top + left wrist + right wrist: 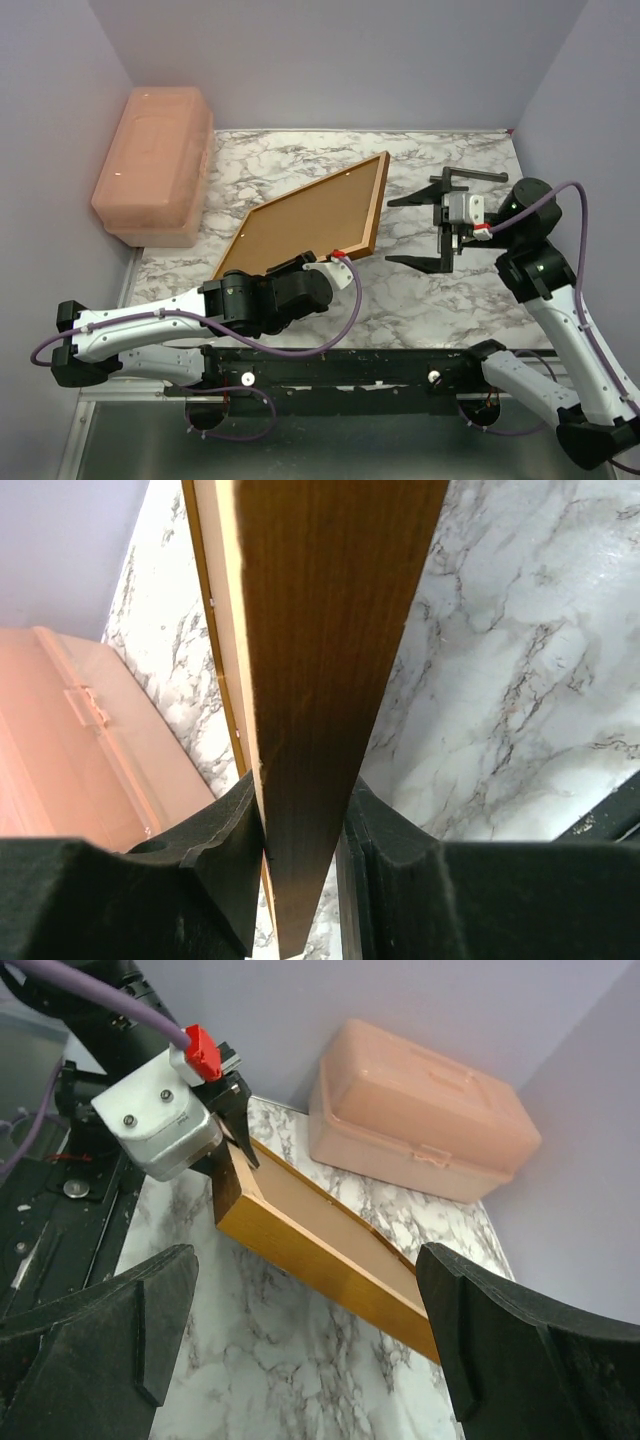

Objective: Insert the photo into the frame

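The frame (pixel 376 203) is an orange-brown wooden rectangle held diagonally above the marble table (pixel 300 155), its brown board face (pixel 315 215) turned up. My left gripper (pixel 335 258) is shut on the frame's near edge at its right corner. In the left wrist view the wooden edge (pixel 330 660) is pinched between the black pads (pixel 215 850). The right wrist view shows that corner (pixel 232 1195) held well above the table. My right gripper (pixel 420 230) stands open to the right of the frame, nothing between its fingers. The photo is out of view.
A pink plastic lidded box (pixel 155 160) stands at the back left against the wall, close to the frame's far end. Grey walls close in the table at the back and both sides. Bare marble (pixel 440 300) lies under and in front of my right gripper.
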